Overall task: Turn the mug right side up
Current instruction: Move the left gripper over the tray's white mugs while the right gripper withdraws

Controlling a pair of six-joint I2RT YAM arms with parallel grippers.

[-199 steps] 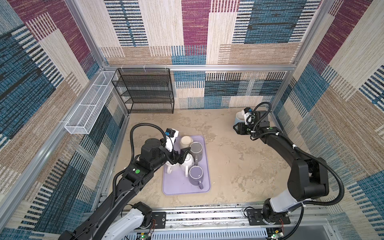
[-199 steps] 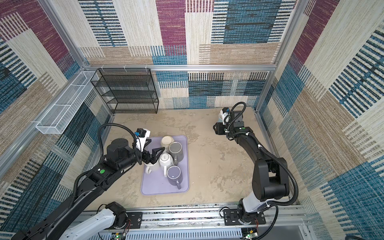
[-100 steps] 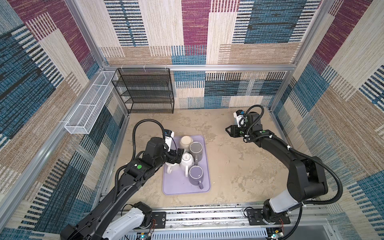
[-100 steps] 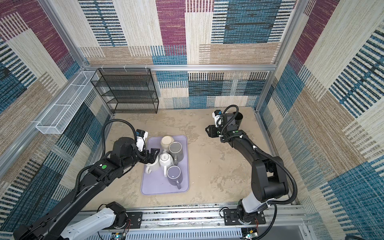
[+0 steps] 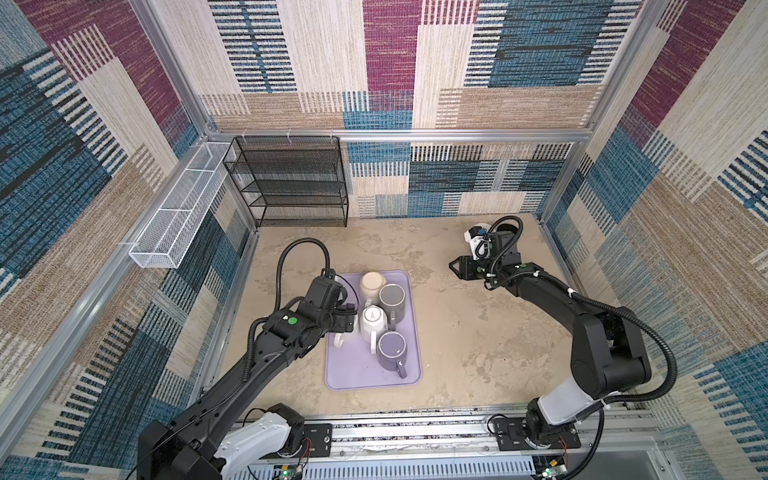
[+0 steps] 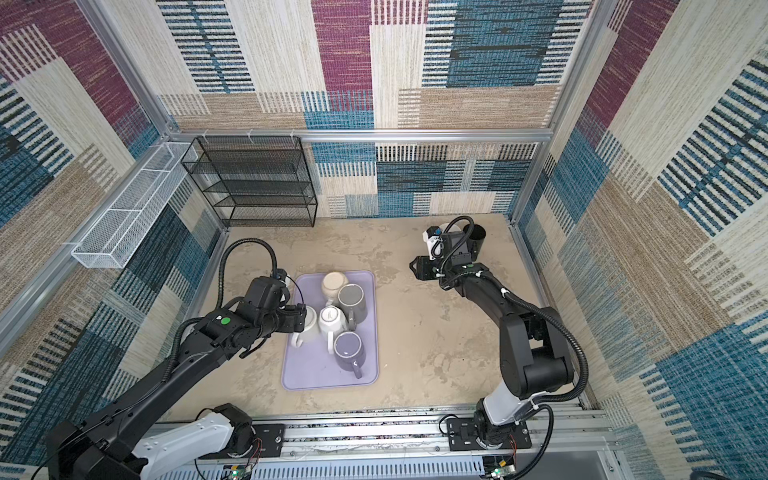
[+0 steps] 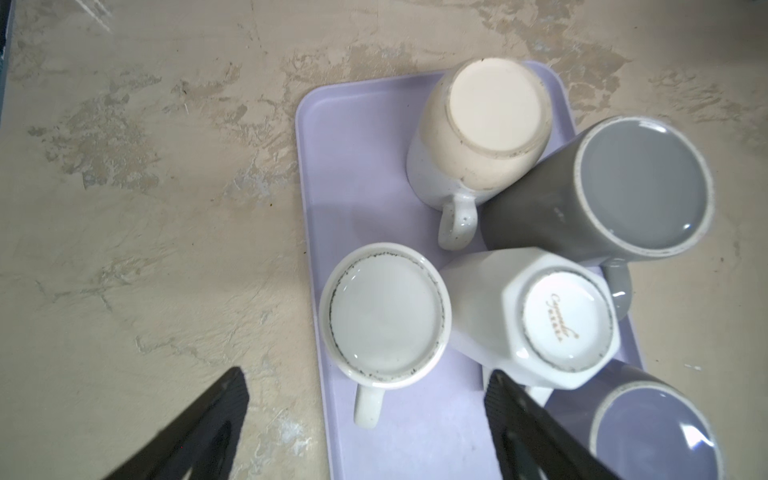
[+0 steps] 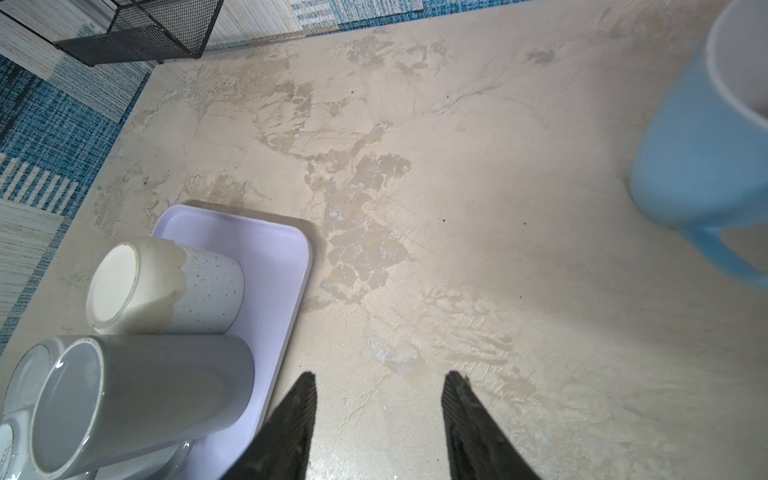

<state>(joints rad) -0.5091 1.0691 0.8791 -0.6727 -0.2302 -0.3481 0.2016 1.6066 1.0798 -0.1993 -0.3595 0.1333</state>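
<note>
Five glazed ceramic mugs (image 7: 478, 137), all base-up, crowd a smooth lavender tray (image 7: 353, 187). Item addressed: round white mug (image 7: 384, 311), speck-ringed foot, at the tray's outer edge, where access is freest. Left gripper (image 7: 365, 376) spread wide, empty, seemingly just over it. Right gripper (image 8: 380, 377) partly spread above bare mottled table (image 8: 457, 208), holding nothing, parked clear.

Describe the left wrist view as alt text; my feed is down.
The open left gripper hovers by a short white mug, bottom up at a lilac tray's edge. A cream mug, a grey mug, a faceted white mug and a purple mug crowd beside it, all upside down.
</note>
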